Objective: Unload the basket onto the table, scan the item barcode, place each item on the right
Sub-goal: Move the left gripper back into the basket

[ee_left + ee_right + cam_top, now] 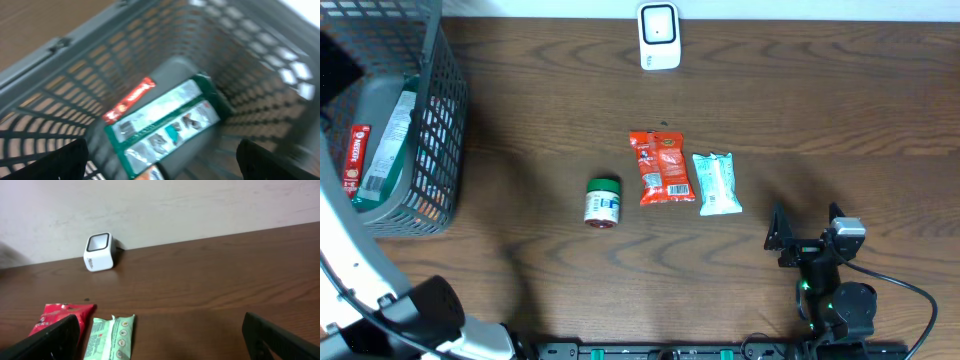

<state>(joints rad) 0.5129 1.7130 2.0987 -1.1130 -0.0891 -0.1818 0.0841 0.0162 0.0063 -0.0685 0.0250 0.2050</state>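
In the overhead view, the scanner (659,36) is located at the 12 o'clock edge of the table (820,100), upright. Three items lie near the centre: a red packet (661,167), a pale green packet (717,183) just beside it at 3 o'clock, and a green-lidded jar (602,202) on its side at 8 o'clock of the red packet. None is touched by either gripper.

The right gripper (806,225) is positioned at 5 o'clock of the pale green packet, apart from it. Its fingers (280,340) are spread wide and empty.

A grey basket (430,150) stands at the 9 o'clock edge. The left gripper (162,165) is held above it, fingers (55,162) spread wide, nothing between them. A red bar (129,101) and a green pack (165,125) lie inside.
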